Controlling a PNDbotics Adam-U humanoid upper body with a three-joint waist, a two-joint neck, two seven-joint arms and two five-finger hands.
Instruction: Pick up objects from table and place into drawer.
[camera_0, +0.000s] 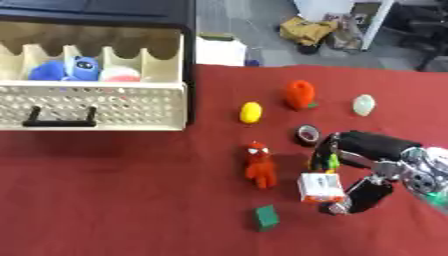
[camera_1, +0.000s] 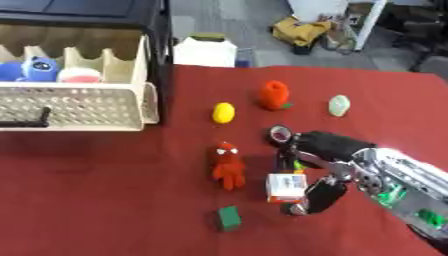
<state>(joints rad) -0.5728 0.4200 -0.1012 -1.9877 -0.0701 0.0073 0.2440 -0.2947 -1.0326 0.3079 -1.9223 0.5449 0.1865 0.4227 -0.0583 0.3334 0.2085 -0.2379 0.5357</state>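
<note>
My right hand (camera_0: 363, 150) reaches in from the right over the red table (camera_0: 131, 190). Its fingers and thumb are open beside a small white and orange box (camera_0: 320, 187), resting on the cloth. Left of it lies a red plush figure (camera_0: 260, 165), and a green cube (camera_0: 266, 217) sits nearer the front. A yellow lemon-like object (camera_0: 251, 112), an orange round fruit-like toy (camera_0: 299, 94), a pale green object (camera_0: 364, 104) and a dark tape roll (camera_0: 307, 134) lie further back. The cream drawer (camera_0: 96, 105) stands pulled open at the back left, holding a blue plush (camera_0: 74, 69) and a pink-white object (camera_0: 120, 75). My left hand is out of sight.
A black cabinet (camera_0: 96, 10) surrounds the drawer. Beyond the table's far edge are a white box (camera_0: 219, 50) and floor clutter (camera_0: 311, 30). Bare red cloth lies in front of the drawer.
</note>
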